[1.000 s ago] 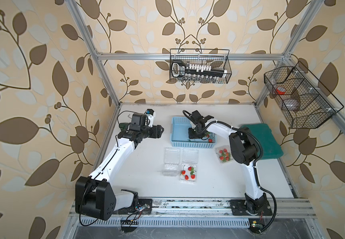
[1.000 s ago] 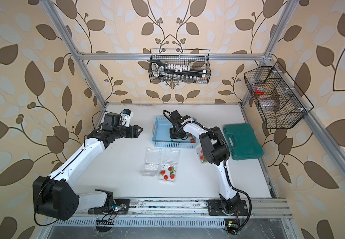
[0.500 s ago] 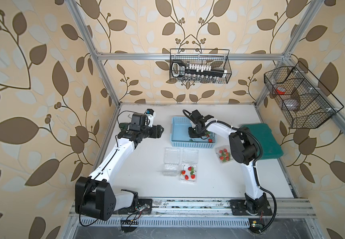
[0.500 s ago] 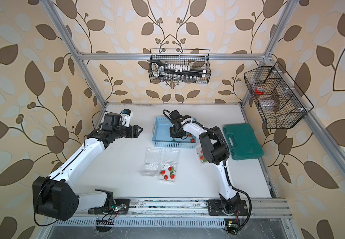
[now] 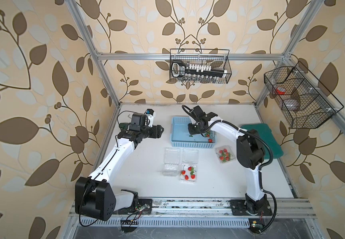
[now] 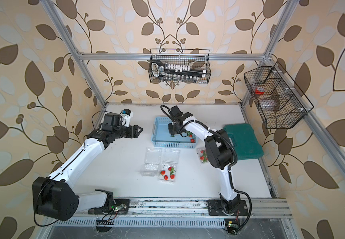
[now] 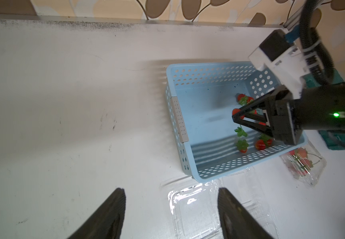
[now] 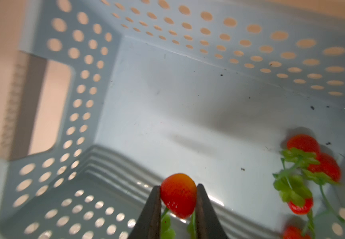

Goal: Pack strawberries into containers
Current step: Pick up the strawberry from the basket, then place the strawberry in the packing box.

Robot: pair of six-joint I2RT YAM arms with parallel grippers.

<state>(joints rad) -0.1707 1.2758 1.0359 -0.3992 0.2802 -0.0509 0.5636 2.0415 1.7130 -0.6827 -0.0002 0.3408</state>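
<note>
Over the white counter (image 5: 146, 161), the right pincer (image 8: 178, 186) grips a strawberry (image 8: 177, 198) inside the blue basket (image 5: 192, 144); the left pincer (image 7: 171, 190) gapes empty. The smooth berry could slip when lifted.

Bright even light, soft shadows, bowed top-view edges, blurry right wrist view

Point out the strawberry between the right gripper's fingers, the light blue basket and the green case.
strawberry (image 8: 177, 195): right wrist view, its red body
light blue basket (image 5: 188, 144): in a top view, near perforated wall
green case (image 5: 271, 137): in a top view, bare lid
</note>
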